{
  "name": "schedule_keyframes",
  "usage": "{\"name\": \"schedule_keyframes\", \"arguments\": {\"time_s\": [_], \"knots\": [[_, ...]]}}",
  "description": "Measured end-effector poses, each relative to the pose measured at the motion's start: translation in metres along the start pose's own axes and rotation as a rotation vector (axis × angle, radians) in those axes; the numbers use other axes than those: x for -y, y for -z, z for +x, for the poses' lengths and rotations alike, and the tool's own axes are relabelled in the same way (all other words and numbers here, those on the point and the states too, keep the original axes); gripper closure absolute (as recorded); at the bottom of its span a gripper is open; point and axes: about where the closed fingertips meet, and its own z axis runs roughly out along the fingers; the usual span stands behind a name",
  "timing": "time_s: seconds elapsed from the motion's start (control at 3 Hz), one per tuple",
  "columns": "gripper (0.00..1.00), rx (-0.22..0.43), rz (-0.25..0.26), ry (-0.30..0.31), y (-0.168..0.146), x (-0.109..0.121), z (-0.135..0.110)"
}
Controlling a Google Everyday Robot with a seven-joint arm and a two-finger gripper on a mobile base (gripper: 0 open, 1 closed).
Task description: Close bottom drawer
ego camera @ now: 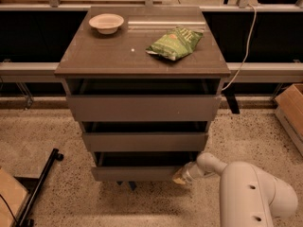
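The bottom drawer [137,173] is the lowest of three grey-brown flat-fronted drawers of a small cabinet [142,63]. It stands pulled out a little, with a dark gap showing above its shallow front panel. The middle drawer [144,141] and the tall top drawer [142,108] also stand slightly out. My gripper [181,176] is at the end of the white arm [246,193], low at the right end of the bottom drawer's front, touching or almost touching it.
A white bowl [106,22] and a green chip bag [175,43] lie on the cabinet top. A cardboard box [291,110] stands at the right, a black stand leg [40,183] on the floor at the left, a white cable [241,51] hangs behind.
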Motion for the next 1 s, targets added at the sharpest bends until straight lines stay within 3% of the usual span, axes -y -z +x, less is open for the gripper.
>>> {"name": "schedule_keyframes", "arguments": {"time_s": [1.0], "knots": [[0.00,-0.001,-0.013,0.000,-0.0072,-0.0067,0.0005]]}}
